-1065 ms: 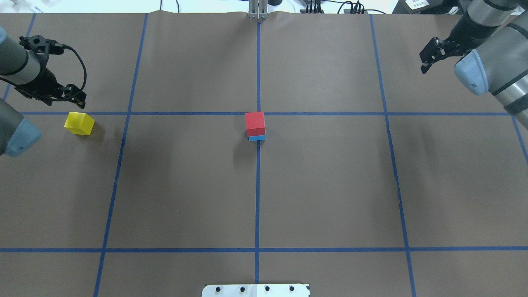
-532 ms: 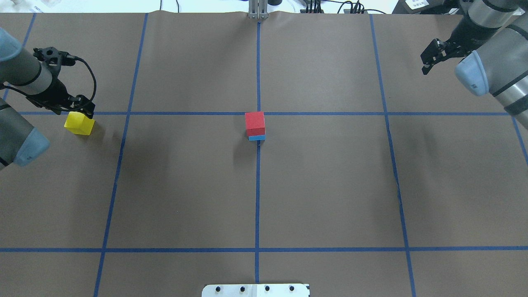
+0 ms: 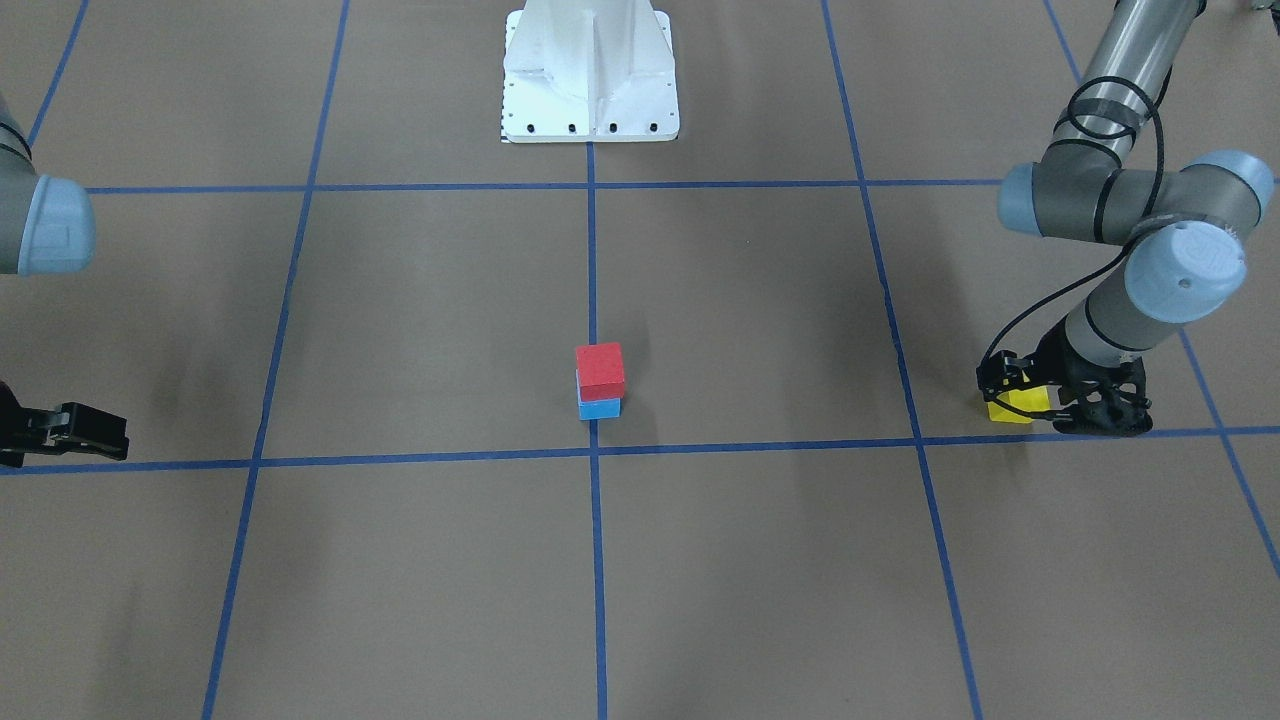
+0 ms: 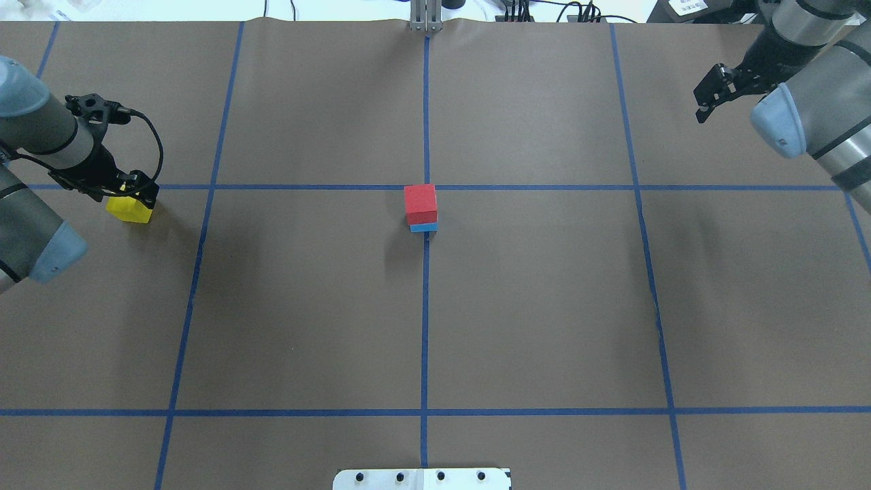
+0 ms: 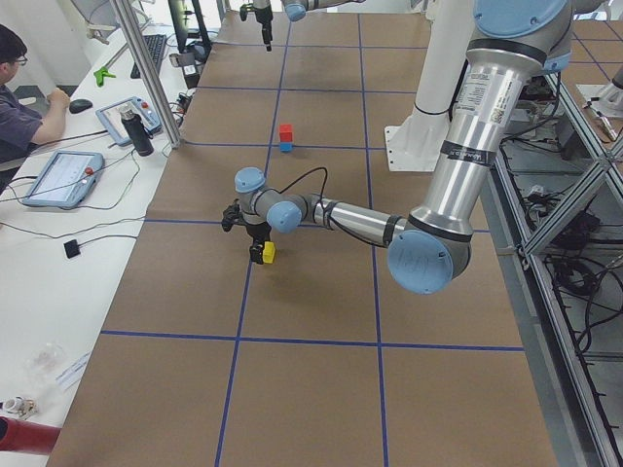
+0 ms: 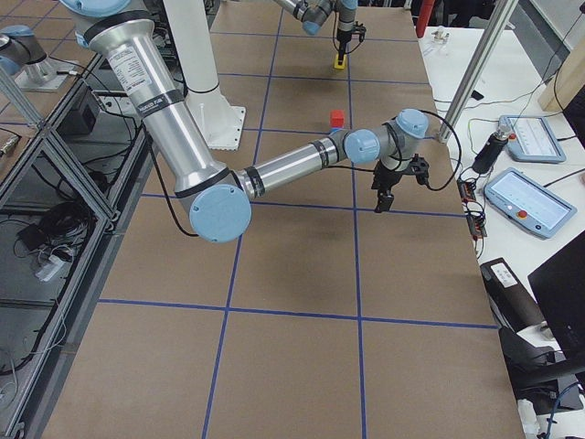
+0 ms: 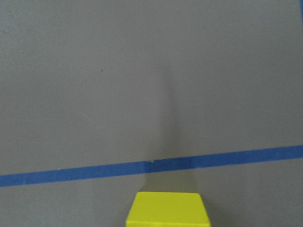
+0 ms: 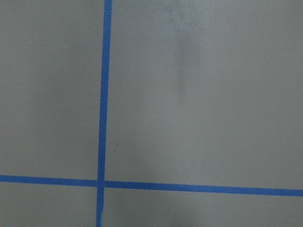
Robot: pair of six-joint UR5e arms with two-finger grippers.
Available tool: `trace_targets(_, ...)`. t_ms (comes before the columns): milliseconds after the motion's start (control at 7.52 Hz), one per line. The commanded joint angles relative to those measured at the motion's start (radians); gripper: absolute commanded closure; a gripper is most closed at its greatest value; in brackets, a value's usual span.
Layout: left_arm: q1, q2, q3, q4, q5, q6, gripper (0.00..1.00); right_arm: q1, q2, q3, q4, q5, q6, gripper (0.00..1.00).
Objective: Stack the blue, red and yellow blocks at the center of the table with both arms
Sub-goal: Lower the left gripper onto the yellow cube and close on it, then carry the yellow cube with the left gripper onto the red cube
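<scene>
The red block (image 4: 420, 203) sits on the blue block (image 4: 424, 227) at the table's center; the stack also shows in the front-facing view (image 3: 600, 370). The yellow block (image 4: 129, 210) lies on the table at the far left and also shows in the front-facing view (image 3: 1012, 408). My left gripper (image 4: 133, 193) is down over it, open, with a finger on either side. In the left wrist view the block's top (image 7: 168, 209) fills the bottom edge. My right gripper (image 4: 709, 99) is open and empty, raised at the far right.
Blue tape lines (image 4: 425, 306) divide the brown table into a grid. The white robot base (image 3: 590, 70) stands at the near middle edge. An operator (image 5: 19, 92) with tablets sits beyond the far edge.
My left gripper has moved forward and down from behind the yellow block until it straddles it. The right gripper has barely shifted. The stack has not moved.
</scene>
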Motion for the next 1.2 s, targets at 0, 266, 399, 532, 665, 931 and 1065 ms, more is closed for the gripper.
trace_targets(0, 0.003, 0.000, -0.009, -0.022, -0.001, -0.006, 0.33, 0.000, 0.001, 0.000, 0.000, 0.000, 0.000, 0.01)
trace_targets(266, 0.003, 0.002, -0.033, -0.022, -0.001, -0.004, 1.00, 0.000, 0.001, 0.002, 0.002, 0.000, 0.002, 0.01)
trace_targets(399, 0.001, 0.002, -0.038, -0.017, -0.022, -0.003, 1.00, 0.000, 0.003, 0.002, 0.002, 0.000, 0.003, 0.01)
trace_targets(532, 0.001, -0.008, -0.070, 0.030, -0.068, -0.006, 1.00, 0.000, 0.003, 0.002, 0.000, 0.000, 0.003, 0.01)
trace_targets(665, -0.002, -0.044, -0.145, 0.176, -0.069, -0.007, 1.00, 0.000, 0.001, 0.002, 0.002, 0.000, 0.002, 0.01)
trace_targets(931, 0.000, -0.305, -0.196, 0.550, -0.066, -0.026, 1.00, 0.000, 0.000, 0.002, 0.000, 0.000, 0.000, 0.01)
trace_targets(1065, 0.026, -0.374, -0.190, 0.577, -0.070, -0.156, 1.00, 0.000, 0.000, 0.002, 0.002, 0.000, -0.003, 0.01)
